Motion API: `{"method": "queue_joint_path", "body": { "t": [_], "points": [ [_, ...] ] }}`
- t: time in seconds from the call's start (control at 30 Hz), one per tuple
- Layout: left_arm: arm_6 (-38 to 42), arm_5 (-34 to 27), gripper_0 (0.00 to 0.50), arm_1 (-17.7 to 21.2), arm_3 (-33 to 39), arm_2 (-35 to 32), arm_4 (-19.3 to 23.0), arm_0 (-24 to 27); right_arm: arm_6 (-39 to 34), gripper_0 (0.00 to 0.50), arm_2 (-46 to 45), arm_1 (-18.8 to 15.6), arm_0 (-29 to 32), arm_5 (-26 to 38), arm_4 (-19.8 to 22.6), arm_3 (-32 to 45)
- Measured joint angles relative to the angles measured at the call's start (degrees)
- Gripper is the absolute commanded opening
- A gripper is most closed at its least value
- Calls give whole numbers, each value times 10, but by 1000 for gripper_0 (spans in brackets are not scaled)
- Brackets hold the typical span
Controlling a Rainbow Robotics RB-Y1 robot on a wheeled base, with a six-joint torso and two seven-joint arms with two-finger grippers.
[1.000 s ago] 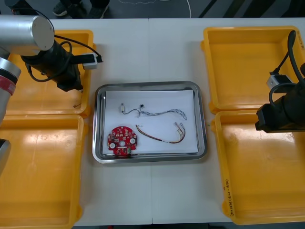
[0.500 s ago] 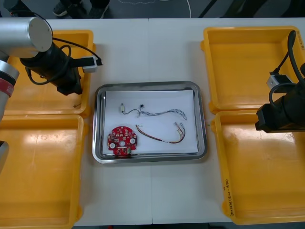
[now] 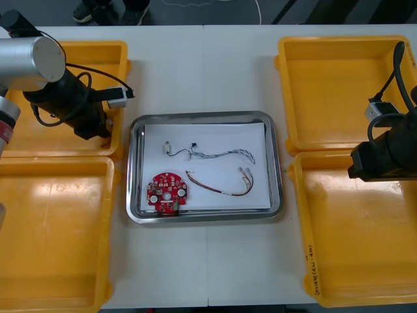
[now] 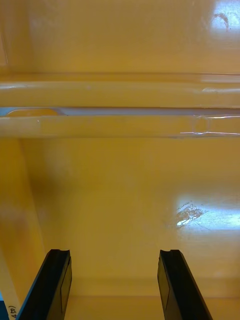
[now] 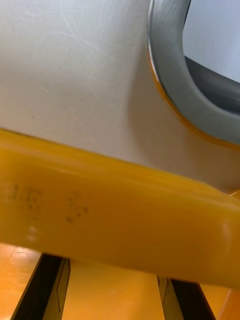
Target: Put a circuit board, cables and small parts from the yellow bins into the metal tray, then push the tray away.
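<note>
Since only circuit board (image 3: 167, 192) and 2 cables (image 3: 225, 154) are laid in the metal tray (image 3: 205, 117), loading is judged not yet done. Left gripper (image 3: 98, 127) is held fingers apart, low in the far left yellow bin (image 3: 65, 45) beside the tray. Right gripper (image 4: 115, 255) is parked spread over the near right bin (image 3: 365, 261).

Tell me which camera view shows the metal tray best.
The front view: the whole metal tray lies between the yellow bins, holding a red circuit board and cables. The left wrist view catches just a curved corner of its rim beyond a bin's wall. The right wrist view looks into one of the bins.
</note>
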State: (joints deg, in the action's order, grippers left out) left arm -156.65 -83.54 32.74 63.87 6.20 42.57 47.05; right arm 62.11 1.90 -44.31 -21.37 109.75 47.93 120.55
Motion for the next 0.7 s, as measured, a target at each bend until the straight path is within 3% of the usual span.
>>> {"method": "queue_joint_path", "body": {
  "t": [0.7],
  "points": [
    [0,20,500,2,4,0,1,-4,0,500,0,0,0,0,0,0]
  ]
}}
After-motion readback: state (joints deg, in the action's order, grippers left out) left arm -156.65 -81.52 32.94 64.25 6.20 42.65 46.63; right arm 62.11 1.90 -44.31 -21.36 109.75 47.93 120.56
